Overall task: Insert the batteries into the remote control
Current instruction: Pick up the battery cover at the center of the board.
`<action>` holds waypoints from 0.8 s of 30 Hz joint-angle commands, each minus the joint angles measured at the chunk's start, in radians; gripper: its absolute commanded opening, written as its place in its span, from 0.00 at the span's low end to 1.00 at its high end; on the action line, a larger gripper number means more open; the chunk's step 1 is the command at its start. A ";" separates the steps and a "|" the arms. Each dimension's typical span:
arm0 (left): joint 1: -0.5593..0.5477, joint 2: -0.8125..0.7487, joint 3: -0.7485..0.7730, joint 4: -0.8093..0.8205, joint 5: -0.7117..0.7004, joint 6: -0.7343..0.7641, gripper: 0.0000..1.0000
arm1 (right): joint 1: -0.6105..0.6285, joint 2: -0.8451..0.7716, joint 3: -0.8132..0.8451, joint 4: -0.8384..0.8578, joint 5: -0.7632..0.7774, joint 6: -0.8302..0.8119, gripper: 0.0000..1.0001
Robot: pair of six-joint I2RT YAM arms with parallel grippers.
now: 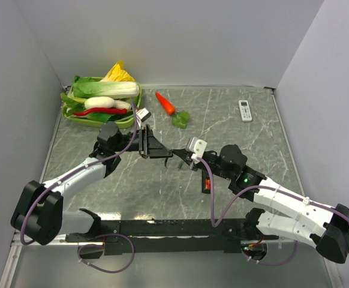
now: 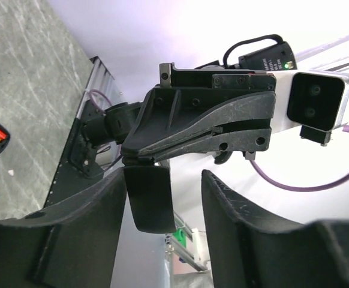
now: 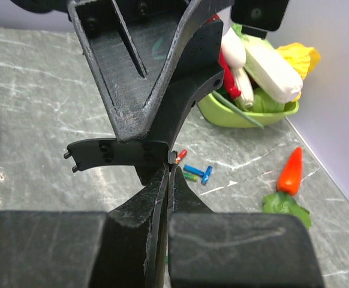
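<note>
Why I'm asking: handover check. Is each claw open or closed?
Left claw: open, straddling the thin black plate.
Right claw: closed on the thin black plate.

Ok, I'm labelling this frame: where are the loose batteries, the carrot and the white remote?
batteries (image 3: 193,170): right wrist view, on the blue stick.
carrot (image 1: 165,103): top external view, on its orange body.
white remote (image 1: 245,110): top external view, on its middle.

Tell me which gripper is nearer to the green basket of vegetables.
Left. The left gripper is just right of the green basket and a little nearer the robot. The right gripper is farther right still, meeting the left one tip to tip.
</note>
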 commanded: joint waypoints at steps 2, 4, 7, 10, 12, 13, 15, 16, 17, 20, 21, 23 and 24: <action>-0.011 -0.021 0.023 0.072 -0.005 -0.034 0.52 | 0.006 -0.032 -0.013 0.038 -0.025 -0.018 0.00; -0.014 -0.027 0.034 0.022 -0.009 -0.005 0.49 | 0.006 -0.031 -0.013 0.038 -0.037 -0.018 0.00; -0.019 -0.030 0.039 -0.001 -0.011 0.007 0.46 | 0.004 -0.031 -0.007 0.031 -0.045 -0.027 0.00; -0.020 -0.036 0.040 -0.025 -0.016 0.019 0.41 | 0.006 -0.029 -0.009 0.028 -0.049 -0.031 0.00; -0.020 -0.041 0.039 -0.034 -0.020 0.029 0.32 | 0.004 -0.029 -0.007 0.016 -0.049 -0.027 0.00; -0.020 -0.045 0.040 -0.054 -0.022 0.036 0.29 | 0.006 -0.031 -0.004 0.011 -0.051 -0.021 0.01; -0.020 -0.051 0.045 -0.094 -0.037 0.077 0.18 | 0.004 -0.034 -0.004 -0.010 -0.037 0.000 0.10; -0.020 -0.059 0.049 -0.163 -0.046 0.100 0.14 | 0.006 -0.037 0.005 -0.029 -0.037 -0.001 0.11; -0.020 -0.061 0.062 -0.198 -0.063 0.152 0.06 | 0.003 -0.038 0.010 -0.047 -0.038 0.000 0.13; -0.020 -0.071 0.077 -0.295 -0.089 0.217 0.02 | 0.000 -0.052 0.008 -0.090 -0.023 0.026 0.18; -0.020 -0.076 0.074 -0.295 -0.097 0.219 0.02 | -0.002 -0.064 0.004 -0.095 -0.025 0.043 0.21; -0.019 -0.080 0.076 -0.320 -0.112 0.237 0.02 | -0.016 -0.072 0.001 -0.113 -0.008 0.078 0.29; -0.019 -0.081 0.080 -0.346 -0.137 0.257 0.02 | -0.020 -0.073 0.007 -0.129 0.044 0.130 0.38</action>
